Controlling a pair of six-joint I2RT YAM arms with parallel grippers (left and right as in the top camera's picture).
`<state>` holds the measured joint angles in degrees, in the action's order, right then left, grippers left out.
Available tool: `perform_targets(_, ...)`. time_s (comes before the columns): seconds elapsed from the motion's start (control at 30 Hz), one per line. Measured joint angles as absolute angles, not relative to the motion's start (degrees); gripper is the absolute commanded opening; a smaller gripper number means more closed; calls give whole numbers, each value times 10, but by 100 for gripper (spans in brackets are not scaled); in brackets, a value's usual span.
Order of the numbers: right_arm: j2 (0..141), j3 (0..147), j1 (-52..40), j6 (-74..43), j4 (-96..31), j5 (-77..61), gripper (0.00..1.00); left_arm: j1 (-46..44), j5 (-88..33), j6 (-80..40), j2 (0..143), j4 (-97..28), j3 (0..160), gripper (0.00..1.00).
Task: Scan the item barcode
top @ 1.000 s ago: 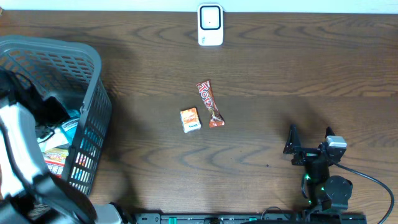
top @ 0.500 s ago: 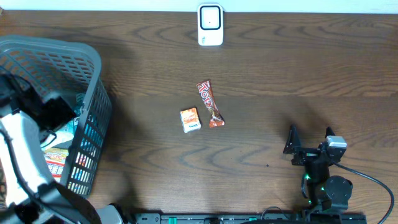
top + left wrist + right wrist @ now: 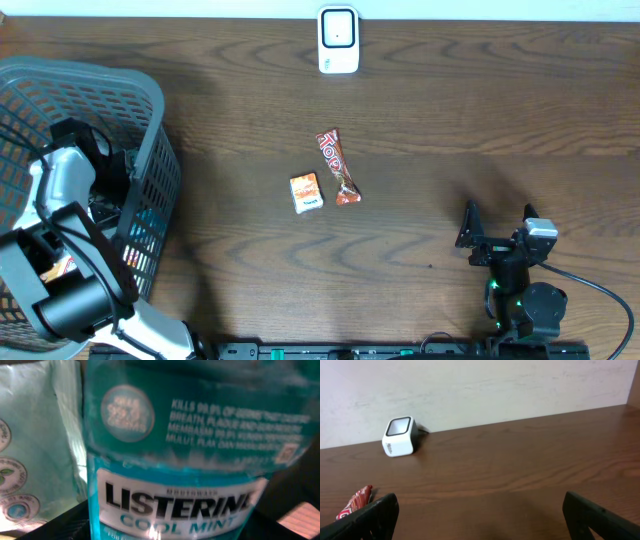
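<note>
at the near edge of the desk [image 3: 450, 130], toward its right corner, the right pincer [image 3: 498, 228] is held well above the desk with its two fingers spread wide and nothing between them; its own camera looks across bare wood between the finger tips.

at the near left corner the left arm bends up and over into a grey slatted basket [image 3: 158, 190] that stands along the left edge. the left pincer [image 3: 110, 180] is down inside the basket among the goods. its fingers do not show clearly in any view, so i cannot tell how far apart they stand or whether they have hold of anything. its camera is pressed close to a teal listerine cool mint bottle [image 3: 175, 485], which fills nearly the whole view. a pale green packet [image 3: 35, 460] lies just beside the bottle on the left.

near the middle of the desk lie a small orange box [image 3: 307, 192] and, just beside it on the right, a red-brown candy bar [image 3: 337, 166] set lengthwise toward the far edge, the two slightly apart.

at the middle of the far edge stands the white barcode scanner [image 3: 338, 40], upright, well apart from both pincers and from the basket.
</note>
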<state>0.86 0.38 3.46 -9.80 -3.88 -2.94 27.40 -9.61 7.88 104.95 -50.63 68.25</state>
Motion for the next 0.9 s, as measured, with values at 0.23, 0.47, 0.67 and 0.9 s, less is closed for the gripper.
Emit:
perform_targets(0.23, 9, 4, 35, -98, -39, -30, 99, 273, -85, 64, 1066, -517, 702, 45)
perform_targets(0.47, 9, 4, 35, -98, -39, -30, 99, 274, -89, 8, 1067, -515, 705, 42)
perform_targets(0.67, 9, 4, 35, -98, -39, -30, 99, 274, -89, -17, 1067, -511, 705, 41)
perform_targets(0.9, 9, 4, 35, -98, -39, -30, 99, 274, -89, -24, 1065, -510, 705, 41)
